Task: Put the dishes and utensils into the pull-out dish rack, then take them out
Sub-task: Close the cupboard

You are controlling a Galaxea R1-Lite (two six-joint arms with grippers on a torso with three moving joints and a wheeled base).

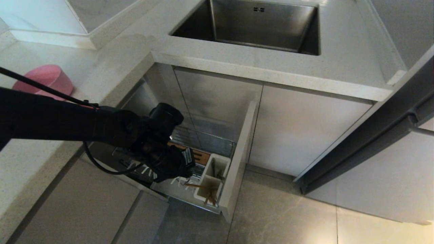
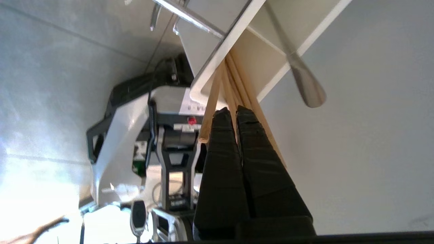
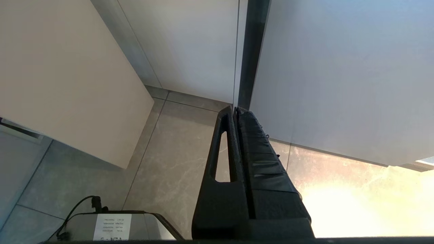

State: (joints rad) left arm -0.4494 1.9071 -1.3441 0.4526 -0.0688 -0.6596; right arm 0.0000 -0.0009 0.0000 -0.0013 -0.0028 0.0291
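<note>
Counter [image 1: 237,73] with steel sink [image 1: 257,25], above and beyond the left gripper; beneath it, pale cabinet fronts and grey floor tiles [image 1: 288,213]. Pull-out dish rack [image 1: 217,142], drawn out from the cabinet, directly under the left gripper; its beige front panel [image 1: 239,159] stands just beyond the fingertips. Left gripper [image 1: 184,162], reaching down over the rack, its two black fingers [image 2: 220,149] pressed together, the tips [image 2: 234,110] at the chopsticks [image 2: 234,84]; whether a stick is pinched between them cannot be told. White utensil cups [image 1: 212,179], immediately ahead of the fingertips, beside the front panel; the chopsticks lean out of the nearer cup, their free ends alongside the fingers, one end [image 2: 205,132] just beside a finger. Spoon [image 2: 305,84], in the neighbouring cup, near the fingertips but apart from them. Pink bowl [image 1: 47,79], on the counter, well behind the left gripper, beside its arm. Right gripper [image 3: 235,110], fingers together, holding nothing, over the floor tiles.
</note>
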